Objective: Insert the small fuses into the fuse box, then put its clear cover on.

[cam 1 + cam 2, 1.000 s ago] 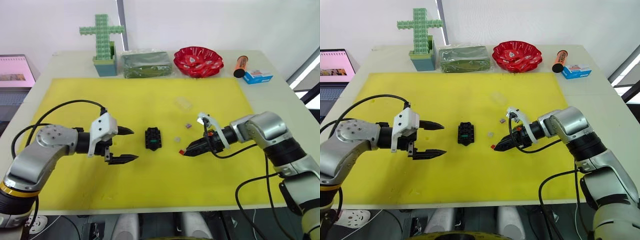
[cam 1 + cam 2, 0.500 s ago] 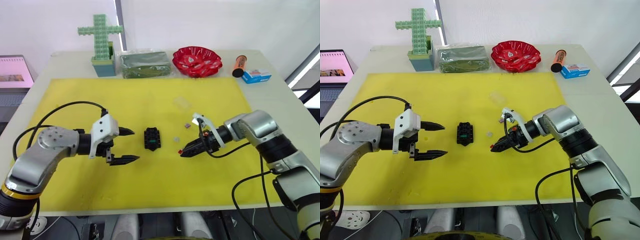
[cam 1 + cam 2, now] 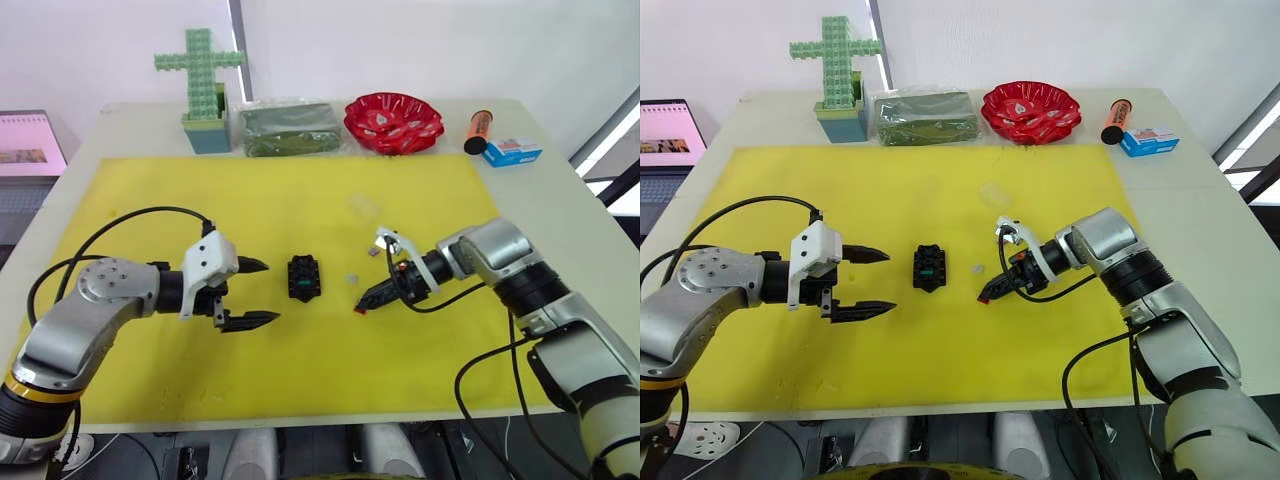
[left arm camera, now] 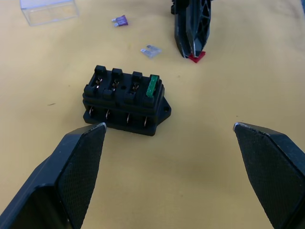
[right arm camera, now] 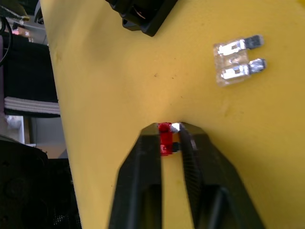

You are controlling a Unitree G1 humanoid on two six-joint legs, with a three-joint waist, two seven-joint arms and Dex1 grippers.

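The black fuse box (image 3: 305, 277) sits mid-mat with one green fuse (image 4: 152, 86) standing in an end slot. My left gripper (image 3: 268, 291) hangs open just left of the box, apart from it. To the right of the box, my right gripper (image 5: 169, 126) is shut on a red fuse (image 5: 165, 138), tips low over the yellow mat (image 3: 300, 200). A pale grey fuse (image 5: 236, 59) lies loose between that gripper and the box. A brownish-purple fuse (image 4: 121, 20) lies farther back. The clear cover (image 3: 366, 207) rests on the mat behind them.
Along the table's far edge stand a green cross of blocks in a teal holder (image 3: 203, 85), a clear bag of green stuff (image 3: 290, 128), a red bowl (image 3: 396, 120), an orange cylinder (image 3: 480, 131) and a blue-white carton (image 3: 515, 152). A laptop (image 3: 30, 150) sits far left.
My right gripper has closed further, and the red fuse has shifted slightly toward the near table edge. The left gripper has stayed open in place.
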